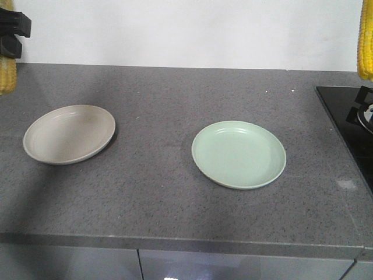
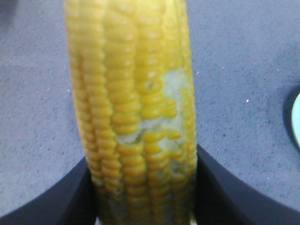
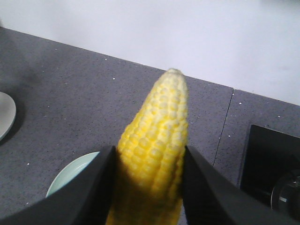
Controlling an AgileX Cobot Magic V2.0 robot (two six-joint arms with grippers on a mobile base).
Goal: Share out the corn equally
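Corn (image 2: 131,112) over speckled counter (image 1: 163,198), white wall (image 1: 186,29)

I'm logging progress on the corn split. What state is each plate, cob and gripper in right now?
beige plate: empty, on the counter.
green plate: empty, on the counter.
left gripper: shut on left cob.
left cob: gripped, held in the air, patch of kernels missing.
right gripper: shut on right cob.
right cob: gripped, held in the air.

The worktop (image 1: 163,198) lies open between the beige plate (image 1: 69,134) near its left edge and the green plate (image 1: 239,154) right of centre. A black hob (image 1: 344,116) occupies its right edge.
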